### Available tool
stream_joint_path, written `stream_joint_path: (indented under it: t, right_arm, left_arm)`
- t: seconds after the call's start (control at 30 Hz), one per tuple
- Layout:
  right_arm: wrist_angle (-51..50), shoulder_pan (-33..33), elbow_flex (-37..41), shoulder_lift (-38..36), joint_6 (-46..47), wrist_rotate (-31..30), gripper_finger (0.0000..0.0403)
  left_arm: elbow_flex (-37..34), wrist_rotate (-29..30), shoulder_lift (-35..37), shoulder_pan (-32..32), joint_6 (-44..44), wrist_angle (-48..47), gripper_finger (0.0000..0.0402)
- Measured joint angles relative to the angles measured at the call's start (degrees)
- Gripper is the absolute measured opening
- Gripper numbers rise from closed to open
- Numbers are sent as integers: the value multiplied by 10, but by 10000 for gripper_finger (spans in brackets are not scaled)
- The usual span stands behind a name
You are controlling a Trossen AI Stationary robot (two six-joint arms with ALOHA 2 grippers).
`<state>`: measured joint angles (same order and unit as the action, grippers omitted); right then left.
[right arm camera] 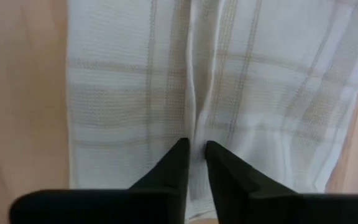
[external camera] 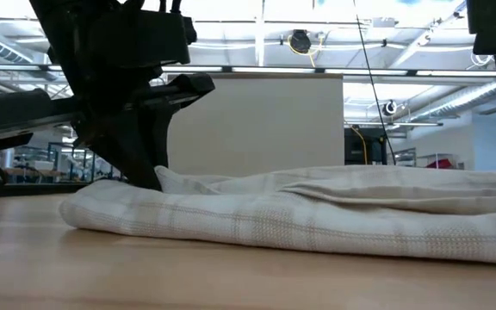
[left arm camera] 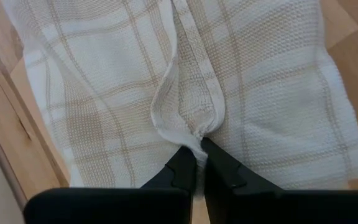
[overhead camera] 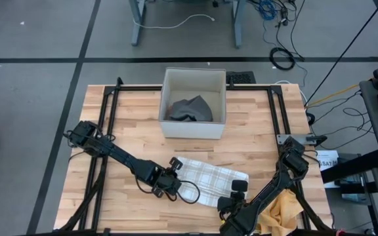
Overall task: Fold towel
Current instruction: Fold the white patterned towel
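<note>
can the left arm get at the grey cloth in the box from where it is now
Probably not right away: the left gripper is shut on the towel, and the grey cloth sits behind the white box walls, so it must come from above.

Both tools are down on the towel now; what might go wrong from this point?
1. The left tool pinches only a thin bunched hem of the towel; it may slip out on lifting.
2. The right tool straddles a fold ridge with little cloth between its fingers, so it may grab one layer or none.
3. The towel lies near the table's front edge; uneven pulling could drag it off.
</note>
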<state>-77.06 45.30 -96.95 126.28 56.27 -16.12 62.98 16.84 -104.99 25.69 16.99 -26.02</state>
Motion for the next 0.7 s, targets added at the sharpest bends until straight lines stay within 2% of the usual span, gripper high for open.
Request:
stream_joint_path:
  t: [0.17,0.33,0.53,0.6,0.7]
  right_arm:
    - [-12,-2,0,0,0,0,7]
    - [-32,-2,0,-2,0,12,2]
    - [-53,3,-4,-41,26,13,1]
    - [-30,8,-4,-61,26,10,1]
    - [55,21,-5,-79,0,0,1]
  left_arm:
    - [0,0,0,3,0,-3,23]
    - [0,29,13,6,5,-15,23]
    - [0,38,73,12,1,-20,23]
    - [0,29,92,21,-2,-28,23]
    - [0,-10,101,38,-11,-49,23]
